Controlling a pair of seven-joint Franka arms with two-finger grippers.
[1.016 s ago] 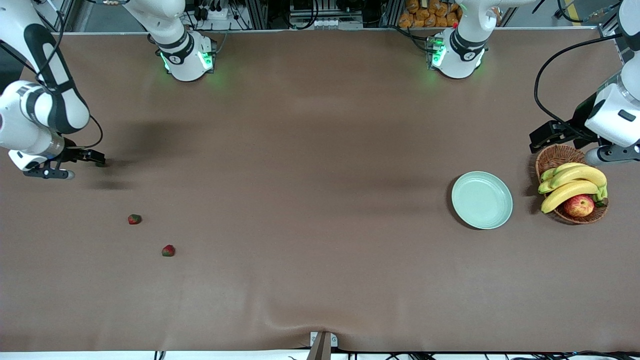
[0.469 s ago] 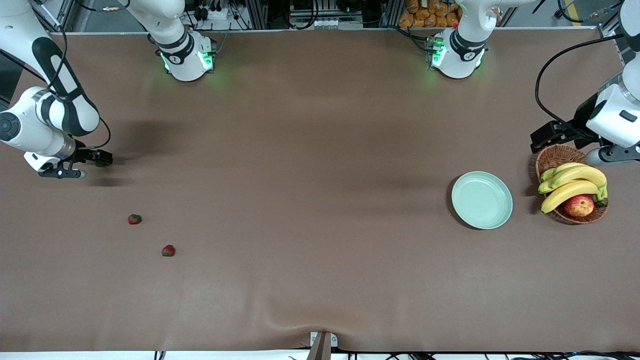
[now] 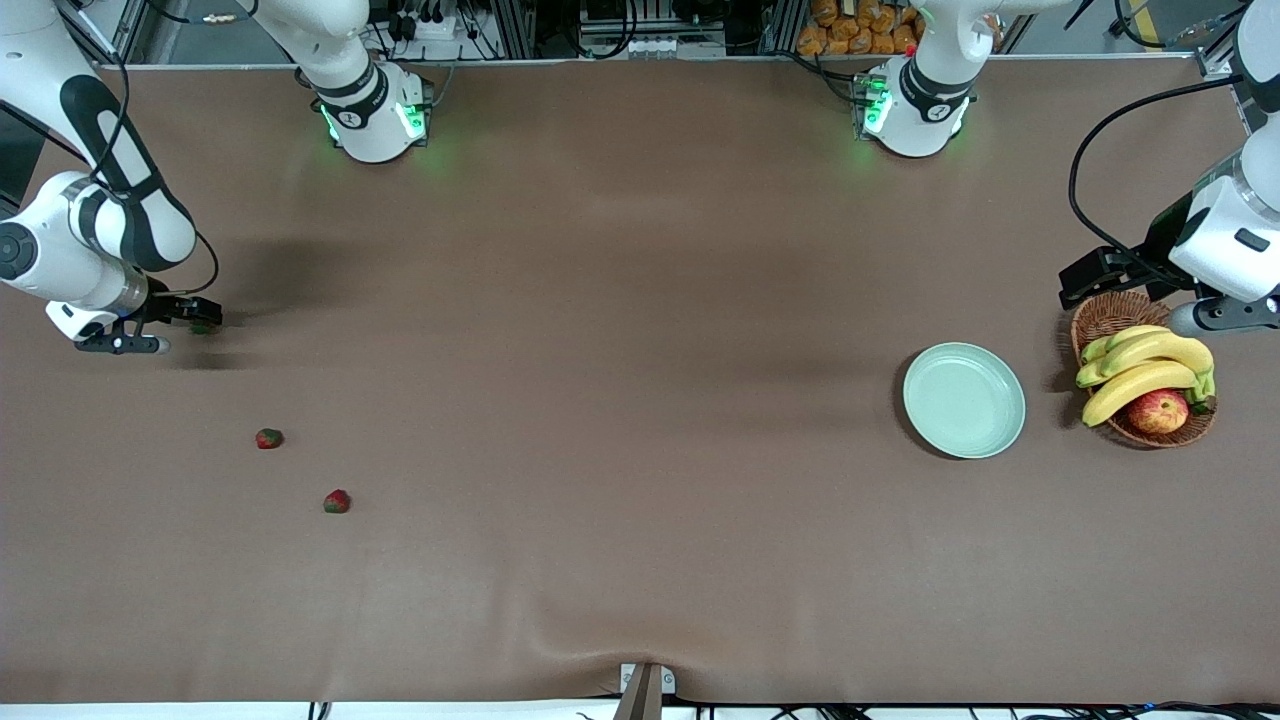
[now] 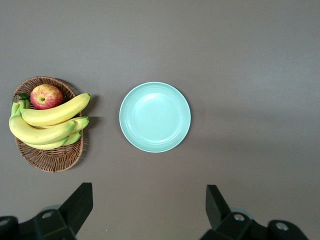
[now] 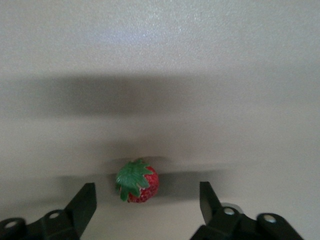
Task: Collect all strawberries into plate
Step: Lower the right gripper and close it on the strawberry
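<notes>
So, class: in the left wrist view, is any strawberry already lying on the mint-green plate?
No, the plate shows only its bare pale green surface there, with no berry on it or touching its rim.

Bare brown table (image 3: 640, 420) runs from the two loose strawberries (image 3: 268, 438) (image 3: 337, 501) to the mint-green plate (image 3: 964, 400). Wicker basket (image 3: 1110, 315) of bananas (image 3: 1140, 365) and apple (image 3: 1158, 411) flanks the plate; left gripper (image 3: 1085, 275) hangs over the basket's rim. A third strawberry (image 5: 137, 181) lies between the right gripper's (image 5: 145, 200) parted fingers (image 5: 80, 205).
</notes>
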